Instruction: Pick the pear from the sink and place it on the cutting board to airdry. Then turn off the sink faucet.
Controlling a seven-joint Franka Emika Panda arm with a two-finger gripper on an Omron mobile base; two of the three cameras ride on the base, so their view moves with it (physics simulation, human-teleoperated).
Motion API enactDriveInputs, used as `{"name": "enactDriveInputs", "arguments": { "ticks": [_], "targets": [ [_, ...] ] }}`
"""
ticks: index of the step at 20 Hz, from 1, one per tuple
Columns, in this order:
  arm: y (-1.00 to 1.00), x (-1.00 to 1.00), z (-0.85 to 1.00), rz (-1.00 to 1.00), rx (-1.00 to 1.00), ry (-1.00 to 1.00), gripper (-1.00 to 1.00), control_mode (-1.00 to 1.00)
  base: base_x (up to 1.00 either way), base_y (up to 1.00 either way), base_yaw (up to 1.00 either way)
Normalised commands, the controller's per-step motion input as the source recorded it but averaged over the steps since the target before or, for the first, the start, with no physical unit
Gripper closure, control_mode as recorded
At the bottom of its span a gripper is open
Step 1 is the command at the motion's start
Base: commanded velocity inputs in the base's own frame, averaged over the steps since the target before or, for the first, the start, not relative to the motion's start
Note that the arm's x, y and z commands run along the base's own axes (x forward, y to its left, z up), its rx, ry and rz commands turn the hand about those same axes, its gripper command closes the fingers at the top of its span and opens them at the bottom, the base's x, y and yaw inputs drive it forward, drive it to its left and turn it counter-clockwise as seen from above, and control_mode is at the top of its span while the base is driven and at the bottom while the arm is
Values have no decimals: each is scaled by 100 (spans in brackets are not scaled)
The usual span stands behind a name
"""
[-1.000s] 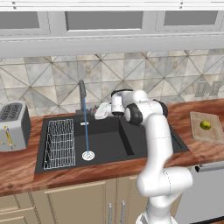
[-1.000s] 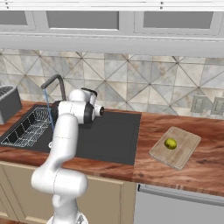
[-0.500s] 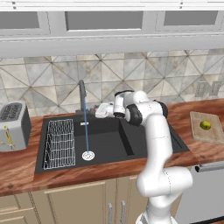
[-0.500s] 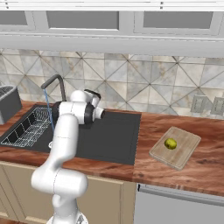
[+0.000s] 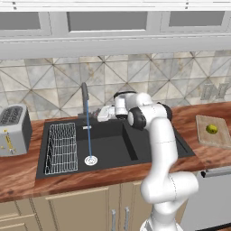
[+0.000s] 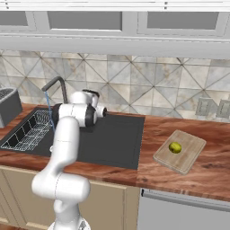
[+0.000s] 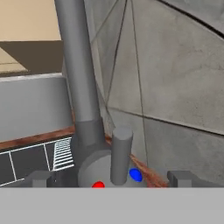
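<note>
The yellow-green pear [image 5: 211,128] [image 6: 175,147] lies on the tan cutting board [image 5: 216,133] [image 6: 186,157], on the counter right of the black sink [image 5: 113,146] [image 6: 112,143]. Water runs from the dark sink faucet [image 5: 84,97] [image 6: 56,85] down to the drain. My gripper [image 5: 97,114] [image 7: 111,179] is at the faucet's base and open. In the hand view its fingertips [image 7: 41,178] stand wide apart, with the upright grey lever handle [image 7: 120,153] between them and the spout [image 7: 76,65] rising just behind.
A white wire rack [image 5: 61,146] sits in the sink's left part, and a toaster [image 5: 13,128] stands on the counter further left. The tiled backsplash [image 7: 175,87] is close behind the faucet. Cabinets hang above.
My hand has stayed almost in place at the back of the sink, beside the faucet base. The pear rests unmoved on the board and water still runs.
</note>
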Motion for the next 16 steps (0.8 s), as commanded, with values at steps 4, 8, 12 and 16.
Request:
{"name": "enactDriveInputs", "arguments": {
  "ticks": [4,8,12,16],
  "targets": [
    [72,83,79,3,-28,6,-100,-100,0,0,0],
    [63,91,69,7,-20,6,-100,-100,0,0,0],
    [37,72,64,22,-17,-6,-100,-100,0,0,0],
    [25,41,52,33,-18,-18,-100,-100,0,0,0]
  ]
}}
